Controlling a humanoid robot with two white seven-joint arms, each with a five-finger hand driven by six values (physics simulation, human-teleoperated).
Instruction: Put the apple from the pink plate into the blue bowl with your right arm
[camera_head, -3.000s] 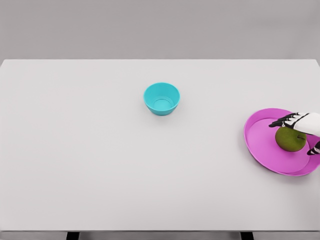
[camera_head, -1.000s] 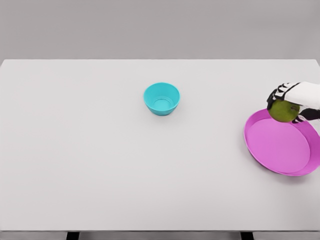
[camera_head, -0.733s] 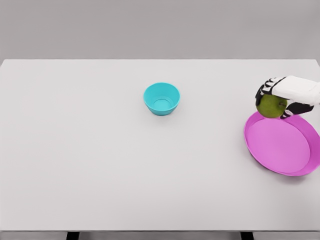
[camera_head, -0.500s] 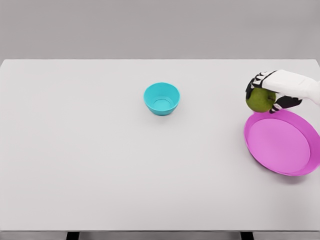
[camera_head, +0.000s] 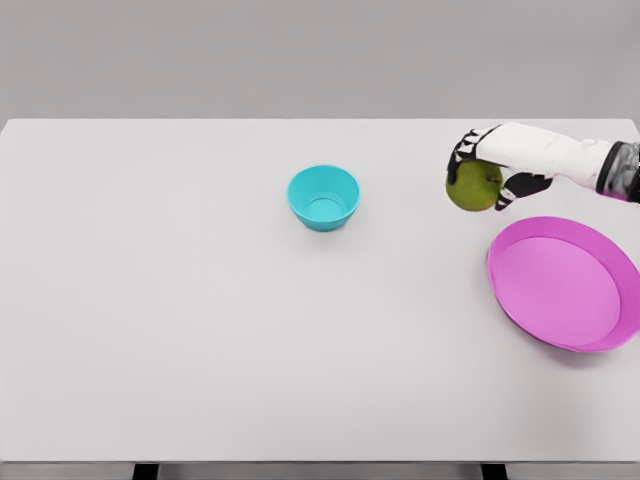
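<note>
Right hand (camera_head: 487, 165) grips apple (camera_head: 473, 187), above surface (camera_head: 180, 320), at 11 o'clock from plate (camera_head: 510, 290); bowl (camera_head: 323, 197) at 9 o'clock.

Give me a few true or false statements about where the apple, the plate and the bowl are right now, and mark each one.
1. The right hand grips the apple. True.
2. The apple lies on the pink plate. False: it is held in the hand, left of the plate and past its rim.
3. The blue bowl has nothing in it. True.
4. The bowl stands to the right of the plate. False: it stands to the plate's left, near the middle of the table.
5. The left arm reaches toward the bowl. False: no left arm shows.
</note>
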